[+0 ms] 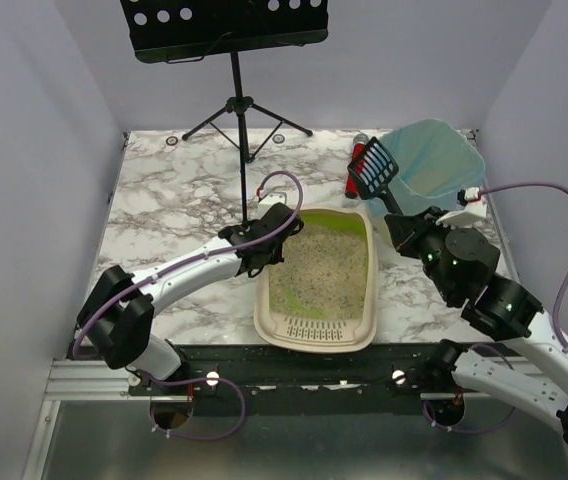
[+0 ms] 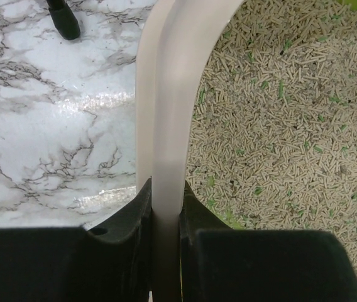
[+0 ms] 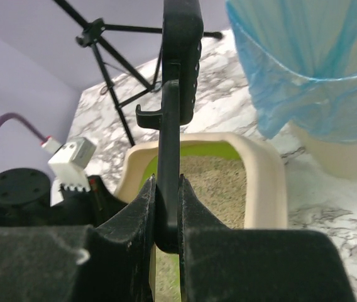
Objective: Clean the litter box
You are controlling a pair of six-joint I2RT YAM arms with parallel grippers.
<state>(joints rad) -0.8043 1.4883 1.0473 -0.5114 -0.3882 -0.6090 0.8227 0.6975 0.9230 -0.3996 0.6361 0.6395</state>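
Pinching the left wall of the litter box (image 1: pixel 316 335) in the left gripper (image 1: pixel 267 248), with jaws narrowed onto the thin beige rim, and so anchoring the tray near the middle of the marble table (image 1: pixel 184 200), grille end toward the arm bases. Clamping the slim black handle of the scoop (image 1: pixel 372 172) in the right gripper (image 1: pixel 406 228), with jaws closed tight on it, and holding the head raised between the tray's far right corner and the blue-lined bin (image 1: pixel 439 160). Judging the hazards ahead:

- letting the narrow handle twist between the pads when digging into the pellets (image 2: pixel 279 126);
- slipping off the smooth rim and dragging or tipping the tray;
- scattering pellets onto the marble while crossing to the bin;
- knocking the light bin with the scoop head.
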